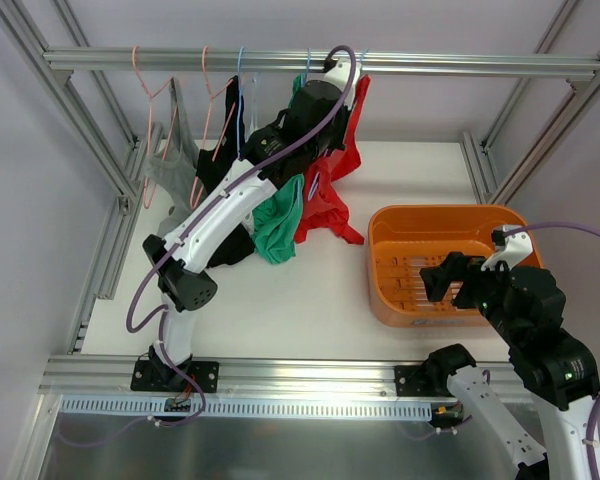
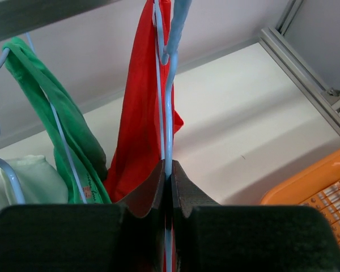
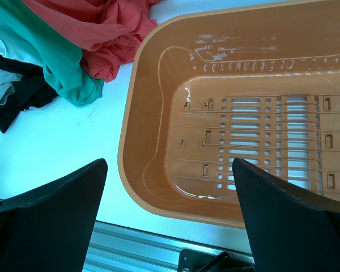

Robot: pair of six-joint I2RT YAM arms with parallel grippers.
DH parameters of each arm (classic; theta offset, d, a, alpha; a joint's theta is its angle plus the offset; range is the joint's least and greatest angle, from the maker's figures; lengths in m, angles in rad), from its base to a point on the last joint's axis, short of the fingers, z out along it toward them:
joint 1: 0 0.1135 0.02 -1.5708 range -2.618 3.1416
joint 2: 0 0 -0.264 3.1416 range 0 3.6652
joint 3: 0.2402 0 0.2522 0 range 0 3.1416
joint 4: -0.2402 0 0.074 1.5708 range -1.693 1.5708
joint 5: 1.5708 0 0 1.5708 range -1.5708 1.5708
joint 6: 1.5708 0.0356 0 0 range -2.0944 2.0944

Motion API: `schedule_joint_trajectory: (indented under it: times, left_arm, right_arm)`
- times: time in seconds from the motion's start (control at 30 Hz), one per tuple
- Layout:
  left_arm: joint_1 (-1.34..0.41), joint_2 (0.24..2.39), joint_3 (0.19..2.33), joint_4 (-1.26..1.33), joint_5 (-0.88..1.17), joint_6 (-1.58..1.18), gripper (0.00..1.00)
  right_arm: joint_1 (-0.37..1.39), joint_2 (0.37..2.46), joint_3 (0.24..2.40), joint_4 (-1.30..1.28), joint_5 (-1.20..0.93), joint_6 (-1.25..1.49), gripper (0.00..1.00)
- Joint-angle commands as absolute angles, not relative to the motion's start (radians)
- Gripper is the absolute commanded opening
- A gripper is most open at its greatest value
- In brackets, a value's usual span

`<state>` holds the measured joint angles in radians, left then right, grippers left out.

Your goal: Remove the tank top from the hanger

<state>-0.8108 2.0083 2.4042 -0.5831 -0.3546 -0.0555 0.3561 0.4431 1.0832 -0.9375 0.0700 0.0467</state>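
Tank top [image 2: 137, 113], the red one, hangs straight ahead of your left gripper [image 2: 169, 175] and a touch to its left. Its long axis runs vertical, straps up at the rail [image 1: 320, 62]. The lower end is bunched on the table [image 1: 310, 310] below the gripper.

That gripper's jaws are pinched right down on the blue wire of the hanger [image 2: 169, 113], which runs up between the fingertips. The red cloth passes just behind the left finger. Can't tell if any of it is caught in the pinch too.

Room-wise, left of the gripper is tight. A green top [image 2: 62, 124] hangs just beside the red one, with more hangers and clothes crowded past it. Right of the gripper is bare table, out to the frame post [image 2: 306, 62] and the corner of the basket [image 3: 141, 141]. The rail sits close over the gripper.

Your right gripper [image 3: 169, 170] hovers over the near left corner of the basket, jaws spread wide, nothing in them. Red and green cloth lie up and to its left, well apart from it.
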Motion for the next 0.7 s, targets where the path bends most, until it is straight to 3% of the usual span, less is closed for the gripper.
schedule_joint_trajectory:
  times: [0.0, 0.67]
  left_arm:
    - [-0.810, 1.942, 2.457, -0.494, -0.377, -0.089, 0.00]
    - [-0.813, 1.868, 2.459, -0.374, -0.265, -0.199, 0.00]
  right_arm:
    - [0.359, 0.448, 1.083, -0.894, 0.071, 0.035, 0.99]
    - [0.359, 0.462, 1.074, -0.890, 0.086, 0.015, 0.99]
